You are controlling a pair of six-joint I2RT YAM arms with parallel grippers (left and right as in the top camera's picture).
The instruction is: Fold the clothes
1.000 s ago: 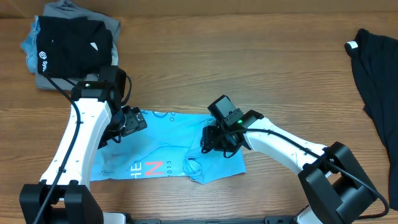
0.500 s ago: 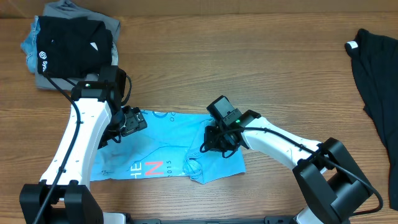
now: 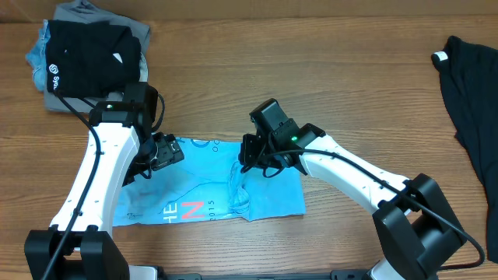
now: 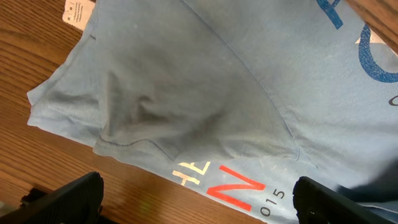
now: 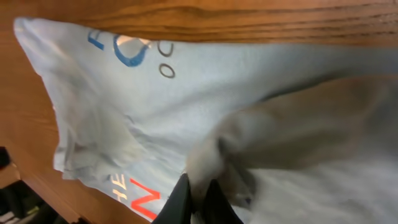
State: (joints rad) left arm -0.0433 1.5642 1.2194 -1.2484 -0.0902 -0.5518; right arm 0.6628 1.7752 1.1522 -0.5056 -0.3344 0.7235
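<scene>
Blue and soft, the light blue cotton T-shirt (image 3: 198, 187) lies mostly flat on the brown wooden table (image 3: 327, 70). It has coral-red and white letters (image 3: 187, 209) near its front edge.

The right gripper (image 3: 243, 166) is over the right part of the T-shirt. Its two fingers are pressed together and pinch a bunch of the blue cloth. In the right wrist view the cloth is gathered into wrinkles just above the gripper (image 5: 198, 198).

The left gripper (image 3: 160, 152) is above the left part of the T-shirt. Its fingers are spread wide, and there is nothing between them. In the left wrist view the black fingers (image 4: 62, 198) sit at the two bottom corners, with the blue cloth and a small white paper tag (image 4: 78, 9) beyond them.

Far to the right of the T-shirt lies a loose black cloth garment (image 3: 471, 93) with a small white tag (image 3: 442, 57). Behind the T-shirt's left end sits a folded black garment (image 3: 89, 54) on top of a grey cloth (image 3: 109, 14).
</scene>
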